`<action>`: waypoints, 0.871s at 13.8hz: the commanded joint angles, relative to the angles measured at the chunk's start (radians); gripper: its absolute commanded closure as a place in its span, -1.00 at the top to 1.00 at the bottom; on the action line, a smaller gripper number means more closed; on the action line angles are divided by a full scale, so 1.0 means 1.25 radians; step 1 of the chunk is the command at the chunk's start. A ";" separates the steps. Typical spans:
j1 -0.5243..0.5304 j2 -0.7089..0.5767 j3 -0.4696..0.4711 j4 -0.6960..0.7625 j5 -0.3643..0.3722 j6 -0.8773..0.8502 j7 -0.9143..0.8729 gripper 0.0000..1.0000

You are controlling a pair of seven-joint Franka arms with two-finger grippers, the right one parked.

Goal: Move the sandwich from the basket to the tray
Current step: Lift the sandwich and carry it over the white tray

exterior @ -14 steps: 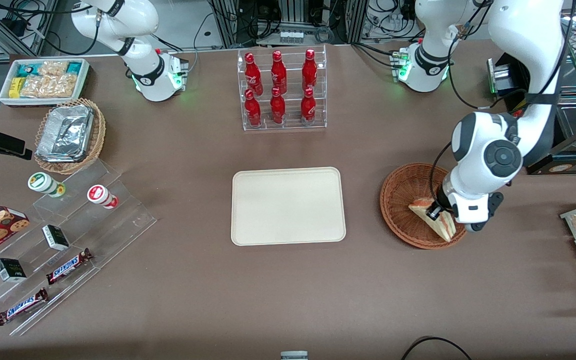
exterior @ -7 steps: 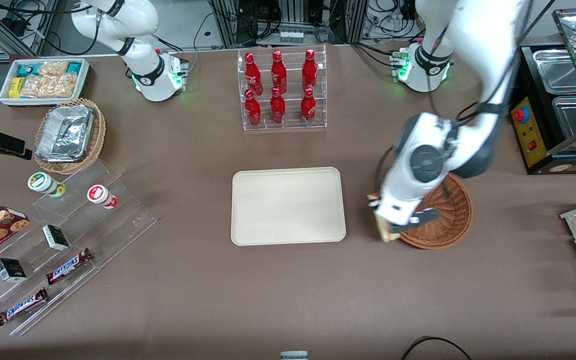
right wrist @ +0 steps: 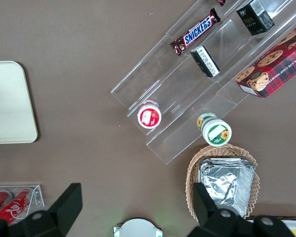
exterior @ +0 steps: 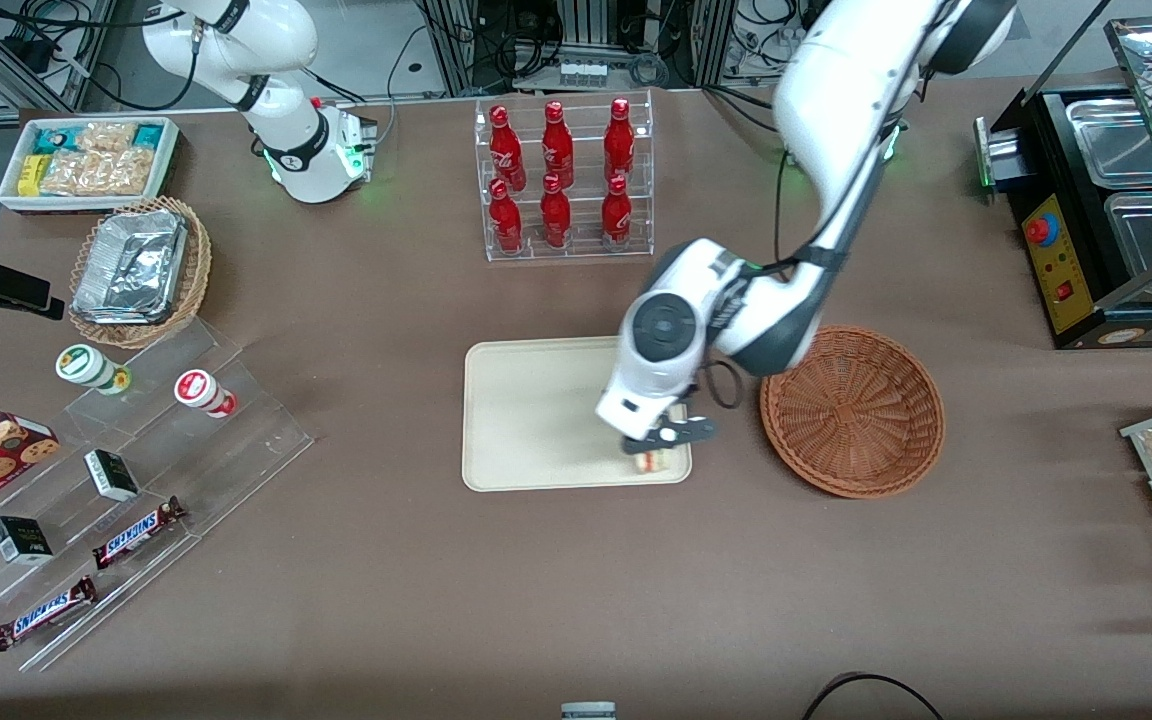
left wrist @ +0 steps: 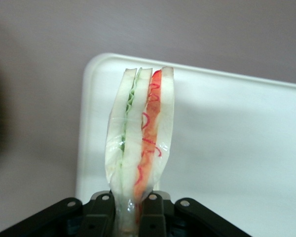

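While arm hides it frontally, pincer [left wrist: 130, 210] clamping sandwich [left wrist: 140, 148] over tray [left wrist: 227, 148], wrist-view filling layers.

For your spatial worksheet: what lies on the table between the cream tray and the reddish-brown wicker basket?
Nothing: in the front view only a bare strip of brown table separates the tray from the basket. The pincer, shut on the sandwich, is over the tray's corner.

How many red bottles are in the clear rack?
6 red bottles stand in the clear rack: three on the upper step, three on the lower step. The tool holds the sandwich over the tray.
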 commanded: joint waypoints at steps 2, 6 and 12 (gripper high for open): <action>-0.076 0.111 0.012 0.162 -0.008 -0.029 -0.107 -1.00; -0.117 0.150 0.013 0.210 -0.006 -0.011 -0.171 -1.00; -0.115 0.173 0.013 0.207 -0.007 0.008 -0.201 -1.00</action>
